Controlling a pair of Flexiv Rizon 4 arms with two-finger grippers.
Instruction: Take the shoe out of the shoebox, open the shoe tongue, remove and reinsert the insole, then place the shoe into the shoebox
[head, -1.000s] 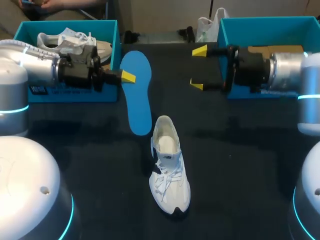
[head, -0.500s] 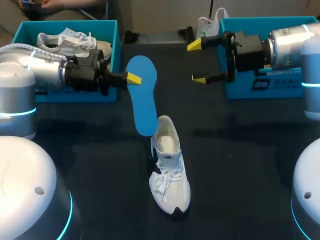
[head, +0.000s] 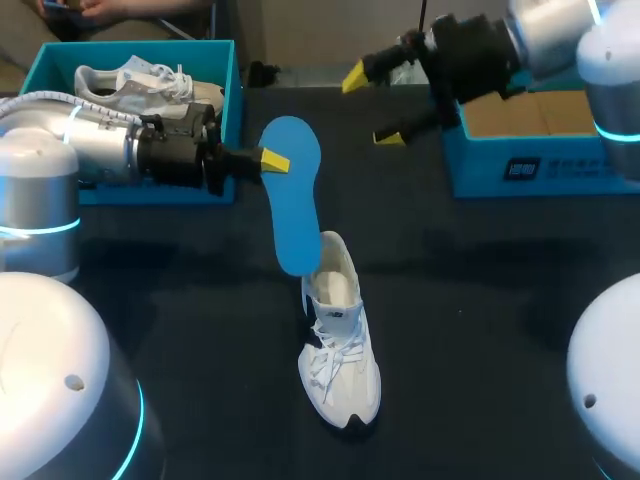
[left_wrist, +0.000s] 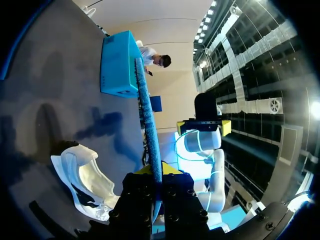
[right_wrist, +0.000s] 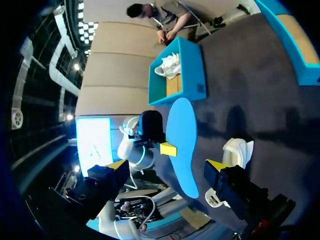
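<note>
Head view: the left claw (head: 274, 160) grips the blue insole (head: 295, 205) by its far end, and the near end hangs over the heel opening of the white shoe (head: 338, 340), which lies mid-surface. The right claw (head: 370, 107) gapes wide near the far edge. Left wrist view: the insole sits edge-on in the grip. Right wrist view: nothing is held. Reinsertion looks to be the step in hand; next, feed the insole down into the shoe.
</note>
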